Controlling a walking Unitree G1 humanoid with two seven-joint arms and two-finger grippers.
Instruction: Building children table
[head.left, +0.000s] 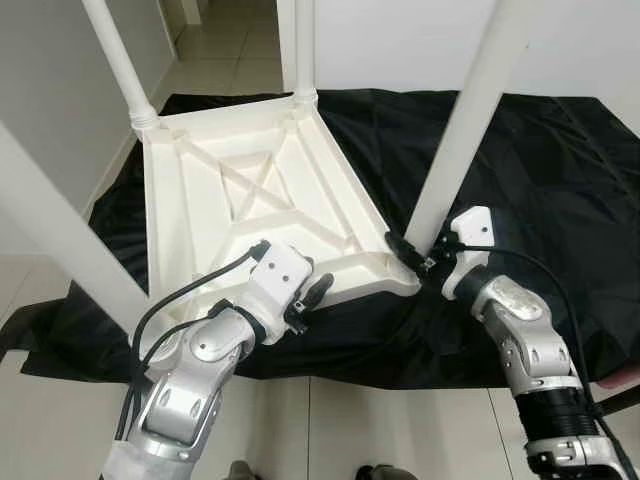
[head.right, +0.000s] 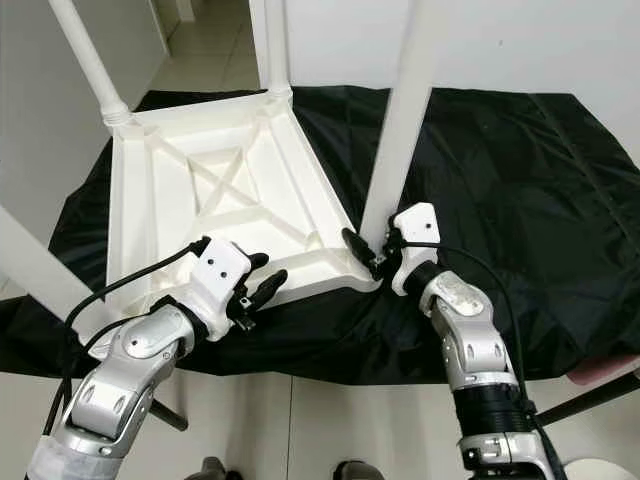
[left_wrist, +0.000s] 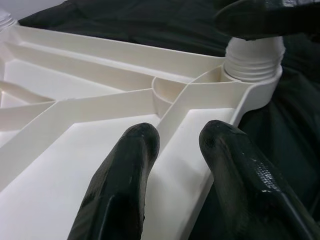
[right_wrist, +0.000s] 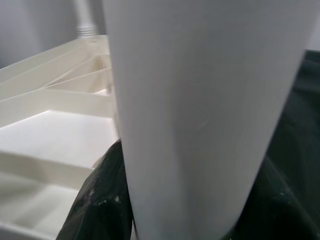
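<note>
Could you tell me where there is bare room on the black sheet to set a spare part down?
The black sheet lies bare to the right of the near-right leg. It is crowded at the tabletop's near edge, where the left gripper and right gripper work.

White table (head.left: 250, 190) upside-down, legs (head.left: 465, 115) up

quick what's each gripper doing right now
Left gripper: open, fingers straddling the near rim of the upturned tabletop.
Right gripper: shut on the table leg at its base.
</note>
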